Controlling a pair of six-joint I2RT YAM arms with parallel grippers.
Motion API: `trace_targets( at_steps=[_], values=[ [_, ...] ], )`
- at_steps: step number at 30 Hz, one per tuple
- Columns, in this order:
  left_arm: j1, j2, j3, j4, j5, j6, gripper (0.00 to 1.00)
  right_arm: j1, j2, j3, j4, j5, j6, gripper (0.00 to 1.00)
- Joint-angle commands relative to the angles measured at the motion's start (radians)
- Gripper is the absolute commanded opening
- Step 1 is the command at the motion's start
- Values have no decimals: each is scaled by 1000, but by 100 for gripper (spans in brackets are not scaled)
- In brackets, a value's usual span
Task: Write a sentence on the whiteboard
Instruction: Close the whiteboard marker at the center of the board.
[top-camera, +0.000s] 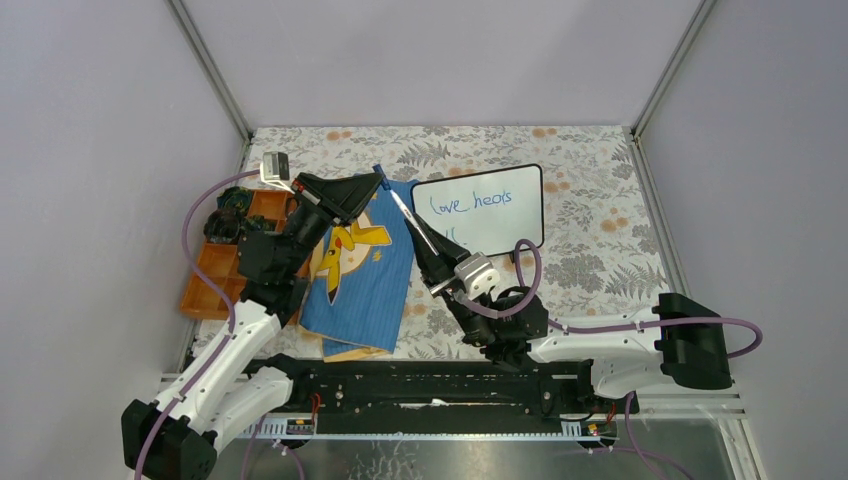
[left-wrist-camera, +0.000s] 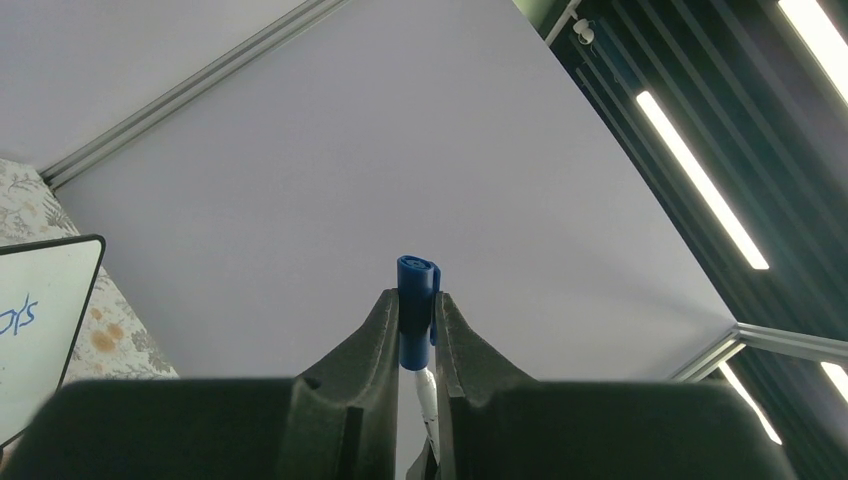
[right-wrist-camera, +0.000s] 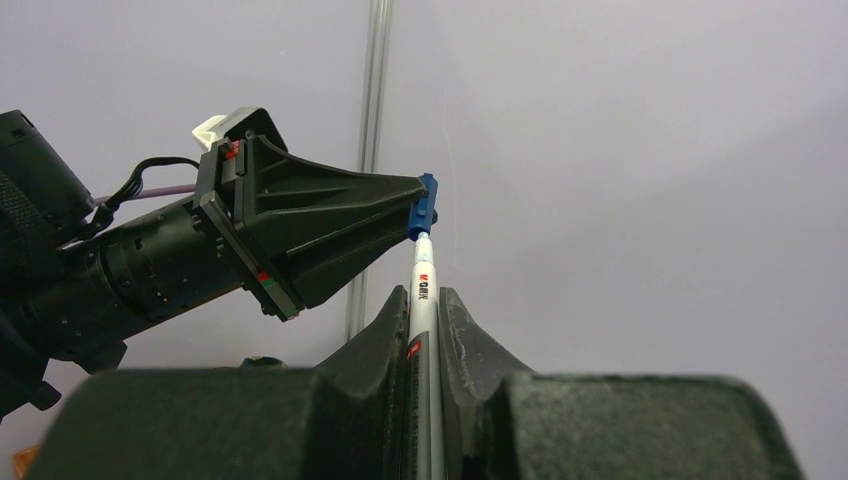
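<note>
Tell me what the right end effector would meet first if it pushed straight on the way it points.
Probably the blue cap clamped in the left end effector; the marker held by the right end effector runs straight up to it.

The second line of the thin blue cursive sentence (top-camera: 470, 203) on the small white black-framed whiteboard (top-camera: 520, 228) is mostly hidden behind the black right gripper (top-camera: 417, 234). The slim white marker (right-wrist-camera: 424, 290) has its tip buried in a blue plastic cap (right-wrist-camera: 425, 205), its lower barrel lost between that gripper's fingers. The left wrist view crops the whiteboard at its edge.
</note>
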Motion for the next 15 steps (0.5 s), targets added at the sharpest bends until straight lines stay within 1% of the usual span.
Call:
trace_targets(
  at_steps=[1, 15],
  values=[
    [5, -18, -9, 21, 22, -6, 0, 5, 2, 48, 53, 28, 9, 0],
    [4, -18, -12, 29, 29, -8, 0, 5, 11, 53, 53, 37, 6, 0]
  ],
)
